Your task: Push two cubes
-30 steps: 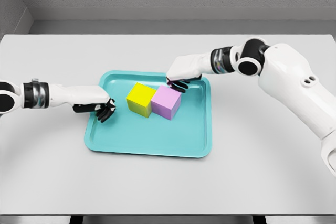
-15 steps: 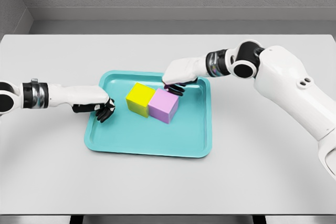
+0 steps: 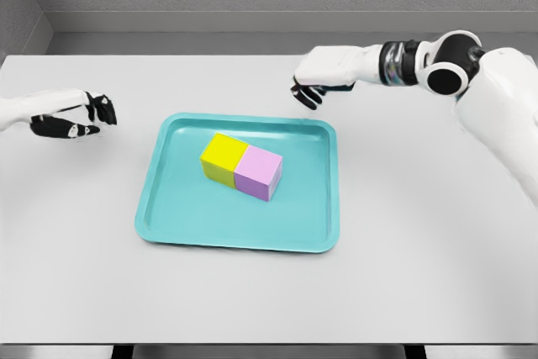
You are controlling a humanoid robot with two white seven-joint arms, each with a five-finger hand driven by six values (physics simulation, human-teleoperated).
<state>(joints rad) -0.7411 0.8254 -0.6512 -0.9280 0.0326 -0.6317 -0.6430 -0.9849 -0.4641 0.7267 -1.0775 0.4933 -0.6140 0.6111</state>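
Cubes: yellow cube (image 3: 224,153) and pink cube (image 3: 258,171) touch on tray (image 3: 176,224), below-left of your right hand (image 3: 313,90); push looks done. Both hands loosely curled, empty; left hand (image 3: 77,115) well clear.

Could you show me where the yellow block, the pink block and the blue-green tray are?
yellow cube (image 3: 224,151): head view, on its top face.
pink cube (image 3: 260,166): head view, on its top face.
teal tray (image 3: 193,224): head view, on its bare floor near the front left.
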